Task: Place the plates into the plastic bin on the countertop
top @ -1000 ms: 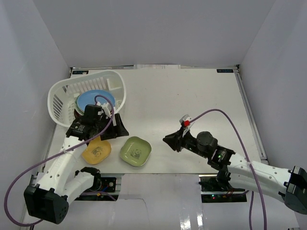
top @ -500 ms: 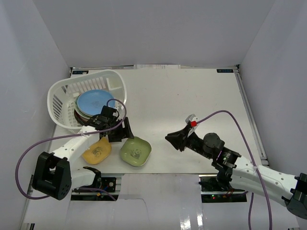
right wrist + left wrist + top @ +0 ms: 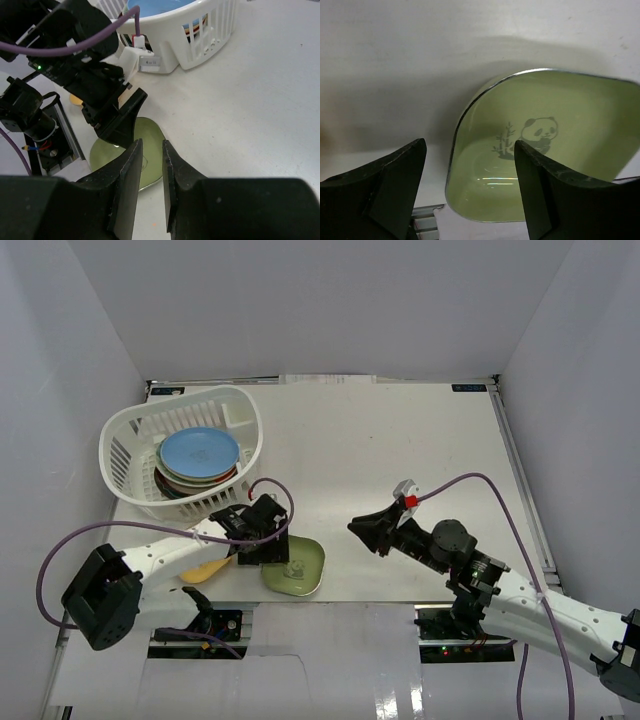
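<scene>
The white plastic bin [image 3: 190,502] stands at the back left of the countertop [image 3: 400,440] and holds a stack of plates with a light blue plate [image 3: 200,452] on top. A green rounded-square plate [image 3: 297,566] with a panda print lies just inside the front edge. My left gripper [image 3: 264,542] is open and low over it, and the plate's left rim [image 3: 465,115] lies between the fingers, untouched. A yellow plate [image 3: 205,568] lies partly hidden under my left arm. My right gripper [image 3: 362,530] is slightly open, empty, and hovers right of the green plate [image 3: 152,132].
The metal rail [image 3: 427,225] of the front edge lies just below the green plate. The bin [image 3: 200,45] and my left gripper [image 3: 117,120] show in the right wrist view. White walls enclose the countertop on three sides.
My left gripper has swung forward and dropped over the green plate, which has shifted toward the front edge. My right arm has drifted slightly right.
</scene>
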Action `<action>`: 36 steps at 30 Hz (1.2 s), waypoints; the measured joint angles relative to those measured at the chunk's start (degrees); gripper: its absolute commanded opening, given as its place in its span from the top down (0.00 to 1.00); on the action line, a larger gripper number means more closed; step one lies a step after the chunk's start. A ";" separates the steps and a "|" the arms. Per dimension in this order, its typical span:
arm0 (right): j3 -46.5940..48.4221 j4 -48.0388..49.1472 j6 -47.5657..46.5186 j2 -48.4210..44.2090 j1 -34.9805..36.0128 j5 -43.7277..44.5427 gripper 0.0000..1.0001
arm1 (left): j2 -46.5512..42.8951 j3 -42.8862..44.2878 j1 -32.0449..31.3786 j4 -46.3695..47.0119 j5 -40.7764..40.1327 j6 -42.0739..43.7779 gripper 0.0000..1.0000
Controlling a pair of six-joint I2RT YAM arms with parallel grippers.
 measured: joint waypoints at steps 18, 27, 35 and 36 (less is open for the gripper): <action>0.00 -9.57 7.21 0.09 0.00 7.06 0.47 | -3.61 3.45 -11.32 -3.21 -10.58 -8.90 1.00; 0.02 -12.59 15.34 6.43 -0.39 16.09 0.43 | -18.12 23.76 -11.54 -7.98 -25.29 -6.64 1.00; 6.58 -0.63 20.76 36.48 0.76 9.99 0.28 | -16.41 27.76 -7.96 -0.31 -35.01 4.17 1.00; 8.68 0.92 21.42 41.05 1.51 9.16 0.26 | -14.73 27.87 -5.33 2.32 -32.83 5.84 1.00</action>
